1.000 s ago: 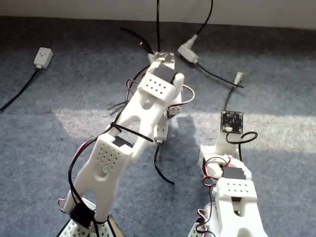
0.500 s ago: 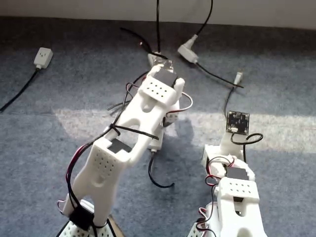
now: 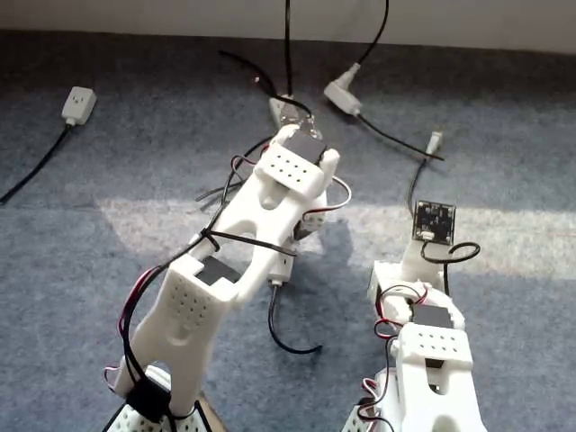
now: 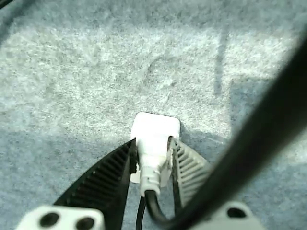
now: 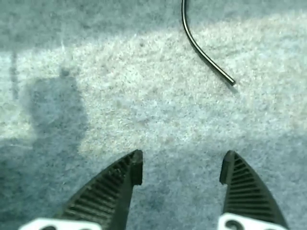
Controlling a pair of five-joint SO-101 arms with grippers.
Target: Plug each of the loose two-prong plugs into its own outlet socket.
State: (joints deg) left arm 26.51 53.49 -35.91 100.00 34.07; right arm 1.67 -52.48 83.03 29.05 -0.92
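So far one plug's plugged in, as far as I can tell. L gripper (image 4: 152,143) is clamped on a white plug (image 4: 154,130), fingers either side of its body, black cord (image 4: 154,211) trailing back btw them. Plug sits low over the grey carpet (image 4: 72,72); prongs not visible. In the high view the L arm (image 3: 270,202) is stretched toward mid-table, w/ that cord looping out on the carpet under it. R gripper (image 5: 183,160) hangs wide open over the carpet, holding nothing; a thin black cable (image 5: 204,52) ends ahead of it.

Sockets: one white socket (image 3: 78,103) lies at the far left, well apart from both arms, and its face looks empty. A second white block (image 3: 286,110) lies just beyond the L arm's tip, prob. another socket, can't be sure. A second white plug (image 3: 342,94) lies near it on its own cable, inserted in a socket.

Judgement: partway, 1 plug picked up, 1 seated. Left to do: line up & push the held plug into a socket.
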